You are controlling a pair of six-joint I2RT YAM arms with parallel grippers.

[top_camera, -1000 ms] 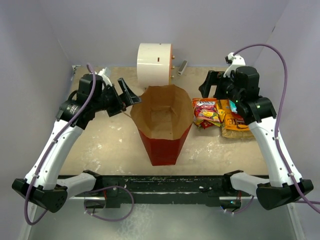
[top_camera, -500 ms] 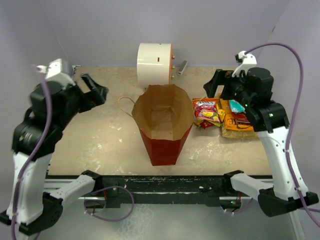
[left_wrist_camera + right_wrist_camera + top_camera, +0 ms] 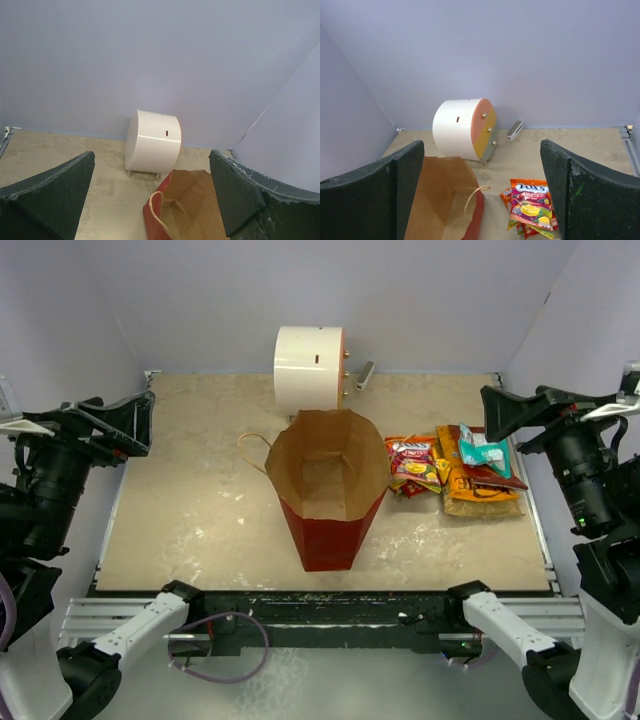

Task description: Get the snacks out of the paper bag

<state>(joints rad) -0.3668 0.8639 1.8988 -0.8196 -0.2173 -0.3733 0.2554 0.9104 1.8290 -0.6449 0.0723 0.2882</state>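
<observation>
The left pincer (image 3: 140, 426) hangs raised at the left edge of the table (image 3: 200, 520). Its fingers (image 3: 50, 195) are spread wide with nothing between them. The right pincer (image 3: 503, 418) hangs raised at the right edge, also spread wide and empty.

The bag (image 3: 330, 500) stands upright on the table between the two pincers, well apart from both. Its mouth is open upward and its brown floor shows. Seen from the left pincer, the bag sits ahead and low, nearer that pincer's right finger, with a twine handle (image 3: 250, 450) on the side facing it. Seen from the right pincer, the bag sits low beside the left finger.

The snacks (image 3: 445, 480) lie on the table between the bag and the right pincer. The candy packet (image 3: 412, 465) is just beside the bag. The orange chip bag (image 3: 475, 500) lies farther toward the right pincer, with the red chip bag (image 3: 500, 476) on it. The teal packet (image 3: 483, 453) is on top, nearest that pincer.

Ahead of both pincers, beyond the bag, a white cylinder (image 3: 310, 365) lies on its side at the back wall. A small grey piece (image 3: 364, 374) lies beside it.
</observation>
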